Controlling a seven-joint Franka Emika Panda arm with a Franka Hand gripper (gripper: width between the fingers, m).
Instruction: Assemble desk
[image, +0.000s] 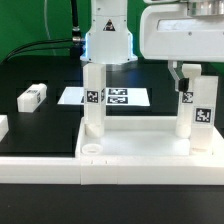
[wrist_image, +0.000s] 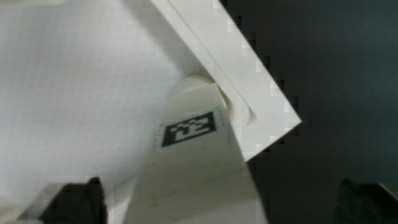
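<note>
Desk top (image: 130, 150), lower centre, with upright legs (image: 93, 100) socketed: light, rigid, slick plastic; you'd pinch the loose leg (image: 33, 96), mid left, across its flat sides; gripper (wrist_image: 217, 205) spread wide, holding nothing.

No legible text or numbers.

Three upright legs on desk top (image: 140, 142), marker board (image: 135, 97) behind.

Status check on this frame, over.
Gripper open. Three legs upright on desk top; loose leg lying on table. No obstruction seen.
</note>
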